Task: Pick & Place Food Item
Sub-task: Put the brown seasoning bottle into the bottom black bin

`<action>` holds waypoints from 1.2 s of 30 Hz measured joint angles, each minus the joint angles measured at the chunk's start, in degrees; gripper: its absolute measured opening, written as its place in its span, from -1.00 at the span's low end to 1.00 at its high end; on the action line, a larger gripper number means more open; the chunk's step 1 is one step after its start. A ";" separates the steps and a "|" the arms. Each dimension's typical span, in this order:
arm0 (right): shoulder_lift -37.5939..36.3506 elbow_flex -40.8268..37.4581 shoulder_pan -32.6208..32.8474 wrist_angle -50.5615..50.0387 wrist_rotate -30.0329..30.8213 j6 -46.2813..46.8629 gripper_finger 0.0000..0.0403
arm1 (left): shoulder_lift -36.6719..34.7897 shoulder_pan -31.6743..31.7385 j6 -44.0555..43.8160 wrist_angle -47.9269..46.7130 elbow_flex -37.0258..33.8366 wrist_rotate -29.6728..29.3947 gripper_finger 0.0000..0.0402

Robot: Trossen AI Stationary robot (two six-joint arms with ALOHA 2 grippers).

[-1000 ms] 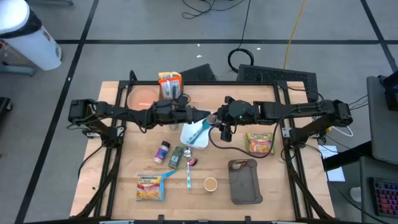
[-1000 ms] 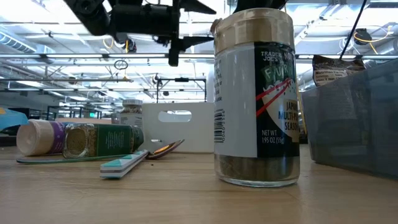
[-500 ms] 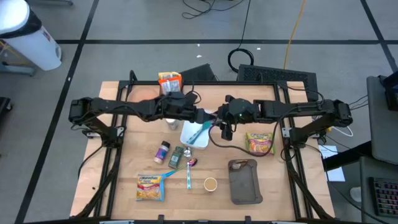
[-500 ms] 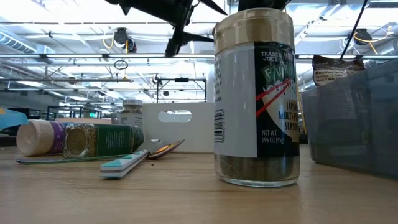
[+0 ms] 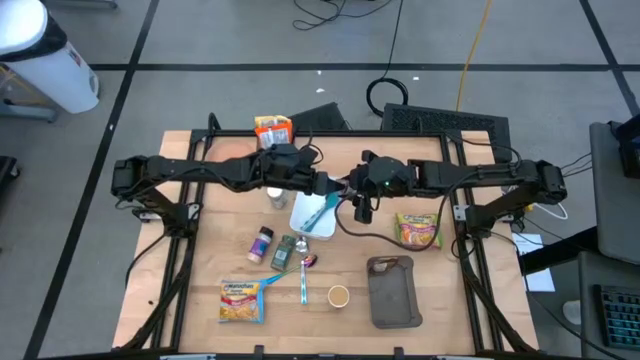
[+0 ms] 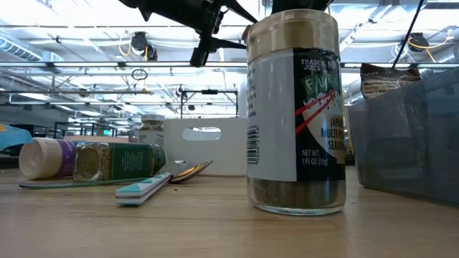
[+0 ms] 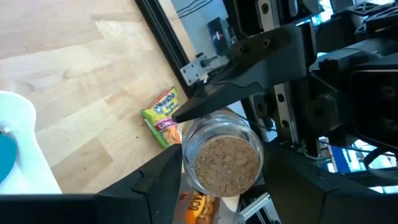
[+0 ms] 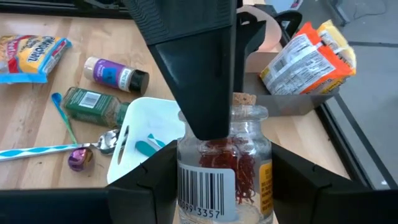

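While overhead blurs it, right end effector (image 8: 211,180) grips saffron jar (image 8: 225,180).

We are looking at a grey floor (image 5: 200,40) crossed by black lines (image 5: 130,66). Cables (image 5: 470,50) are trailing behind the table (image 5: 190,290); ceiling lights (image 6: 72,43) are glowing beyond.

Glass, cork and matt black plastic

Between my right pincer (image 8: 208,118) fingers sits a clear, glossy glass jar (image 8: 224,171) with a rough cork stopper (image 8: 246,100) and a paper barcode label; my fingers are smooth matt black plastic. Beyond it lie a glossy white plastic tray (image 8: 140,134), a shiny crinkled foil packet (image 8: 308,53) and the pale, smooth wooden table (image 8: 37,124) with visible grain.
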 joint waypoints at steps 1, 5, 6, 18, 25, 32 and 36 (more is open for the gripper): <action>0.00 0.00 -0.16 0.18 0.03 -0.06 -0.09 | 0.00 0.02 0.02 0.20 0.00 -0.02 0.09; 0.35 -0.02 -0.69 0.91 -0.05 -0.08 -0.09 | 0.00 0.07 0.59 0.44 0.00 -0.43 0.09; 0.47 -0.02 -0.69 1.11 -0.02 -0.06 -0.09 | 0.00 0.07 0.59 0.21 -0.01 -0.46 0.09; 0.63 -0.09 -0.71 2.15 0.16 -0.50 -0.09 | -0.07 0.04 1.89 -0.26 -0.04 -1.06 0.07; 0.52 -0.09 -0.82 2.52 0.30 0.98 -0.09 | -0.07 0.04 3.22 0.57 -0.04 -1.27 0.06; 0.52 -0.09 -0.80 2.94 0.26 1.09 -0.09 | -0.07 0.04 4.00 0.57 -0.04 -1.27 -0.06; 0.52 -0.09 -0.80 3.10 0.26 1.09 -0.09 | -0.07 0.04 4.01 0.57 -0.04 -1.29 -0.09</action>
